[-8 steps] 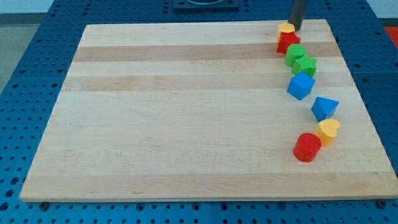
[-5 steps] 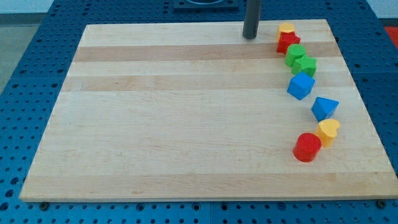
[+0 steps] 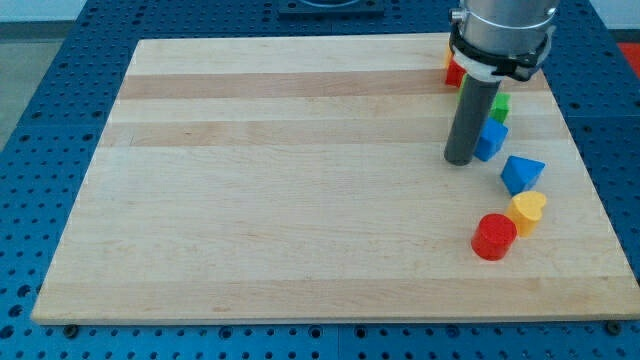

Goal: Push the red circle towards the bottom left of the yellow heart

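The red circle (image 3: 494,237) lies at the board's right, touching the lower left of the yellow heart (image 3: 528,211). My tip (image 3: 460,160) stands on the board above and left of the red circle, just left of the blue cube (image 3: 491,139), apart from the circle by a clear gap. The rod and the arm's end hide part of the blocks at the view's top right.
A blue triangular block (image 3: 521,172) sits just above the yellow heart. A green block (image 3: 500,104), a red block (image 3: 454,72) and a yellow block (image 3: 450,51) show partly behind the arm. The wooden board (image 3: 300,180) ends close to the right of the blocks.
My tip moved from the board's top edge, first leftward, then down and right to beside the blue cube. The arm's end now shows in view. No block has moved.
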Available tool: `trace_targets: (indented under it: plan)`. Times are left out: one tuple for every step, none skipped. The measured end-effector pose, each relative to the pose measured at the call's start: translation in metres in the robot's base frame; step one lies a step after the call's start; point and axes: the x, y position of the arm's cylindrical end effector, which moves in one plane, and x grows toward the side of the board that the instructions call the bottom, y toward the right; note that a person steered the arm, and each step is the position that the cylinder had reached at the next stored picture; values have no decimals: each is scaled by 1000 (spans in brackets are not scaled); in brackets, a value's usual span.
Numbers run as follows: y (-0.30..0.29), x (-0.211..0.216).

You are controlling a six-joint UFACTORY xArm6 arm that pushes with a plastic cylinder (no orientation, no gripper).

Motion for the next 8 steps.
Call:
trace_targets:
  plan:
    - [15, -8]
    - [29, -8]
    - [9, -4]
    - [-24, 45]
    - [-24, 129]
    - [-23, 158]
    - [-21, 152]
    - [-24, 140]
